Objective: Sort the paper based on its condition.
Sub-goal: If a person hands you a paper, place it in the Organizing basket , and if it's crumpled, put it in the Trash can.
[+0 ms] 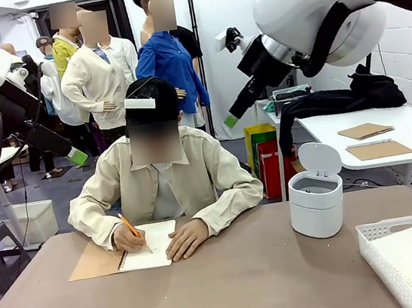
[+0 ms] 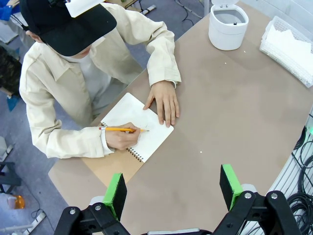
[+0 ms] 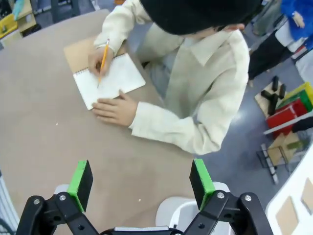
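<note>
Brown worktop (image 1: 268, 282) shared with a seated person (image 1: 164, 182) pencilling in an open spiral notebook (image 2: 139, 122) on the far side. At the robot's right near corner, white lattice tray (image 1: 405, 223) holding the paper (image 2: 293, 43): plain white sheets, stacked, the top one uneven along one edge. Raised above the worktop, left end effector (image 2: 172, 188) and right end effector (image 3: 141, 182), green pads spread apart, gripping nothing.

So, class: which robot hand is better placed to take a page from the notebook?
Probably left: the notebook lies on the left half of the table, and the open left hand points toward it.
</note>
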Action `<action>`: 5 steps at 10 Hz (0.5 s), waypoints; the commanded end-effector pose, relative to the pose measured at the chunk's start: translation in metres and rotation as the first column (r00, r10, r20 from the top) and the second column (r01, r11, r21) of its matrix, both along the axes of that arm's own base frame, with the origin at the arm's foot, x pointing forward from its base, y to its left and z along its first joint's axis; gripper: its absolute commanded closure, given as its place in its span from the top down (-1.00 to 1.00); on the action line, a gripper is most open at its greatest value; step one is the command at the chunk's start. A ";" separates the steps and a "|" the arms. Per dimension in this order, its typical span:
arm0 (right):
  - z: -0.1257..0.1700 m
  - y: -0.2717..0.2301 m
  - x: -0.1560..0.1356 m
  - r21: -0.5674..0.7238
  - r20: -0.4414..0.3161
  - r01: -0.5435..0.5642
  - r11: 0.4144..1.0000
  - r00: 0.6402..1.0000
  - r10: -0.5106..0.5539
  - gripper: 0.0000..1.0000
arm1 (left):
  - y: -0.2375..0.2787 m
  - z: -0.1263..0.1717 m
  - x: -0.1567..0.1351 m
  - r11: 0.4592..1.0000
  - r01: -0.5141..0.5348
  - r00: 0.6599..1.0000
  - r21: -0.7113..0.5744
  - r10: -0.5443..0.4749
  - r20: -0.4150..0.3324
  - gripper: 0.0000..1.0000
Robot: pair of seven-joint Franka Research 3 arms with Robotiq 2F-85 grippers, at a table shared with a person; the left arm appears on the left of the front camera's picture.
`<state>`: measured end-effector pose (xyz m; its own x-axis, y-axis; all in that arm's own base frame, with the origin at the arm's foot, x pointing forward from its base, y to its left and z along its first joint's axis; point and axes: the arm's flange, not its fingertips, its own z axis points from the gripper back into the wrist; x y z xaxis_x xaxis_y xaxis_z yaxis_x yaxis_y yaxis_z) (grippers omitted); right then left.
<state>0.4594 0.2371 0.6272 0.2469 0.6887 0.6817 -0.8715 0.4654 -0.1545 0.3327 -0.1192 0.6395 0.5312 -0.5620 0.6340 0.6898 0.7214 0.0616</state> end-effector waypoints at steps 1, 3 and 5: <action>0.001 0.007 0.013 0.013 0.015 -0.006 1.000 1.000 0.006 1.00 | 0.001 0.000 0.000 1.000 0.000 1.000 -0.008 0.000 -0.004 1.00; 0.011 0.004 0.018 0.013 -0.064 -0.014 1.000 0.998 0.015 1.00 | 0.001 0.000 0.000 1.000 0.000 1.000 -0.008 0.000 -0.004 1.00; 0.004 0.007 0.009 -0.001 0.006 -0.001 1.000 1.000 0.001 1.00 | 0.001 0.000 0.000 1.000 0.000 1.000 -0.008 0.000 -0.004 1.00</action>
<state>0.4715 0.2450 0.6349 0.2485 0.6961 0.6735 -0.8751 0.4594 -0.1519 0.3327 -0.1192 0.6395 0.5313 -0.5619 0.6340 0.6897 0.7214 0.0615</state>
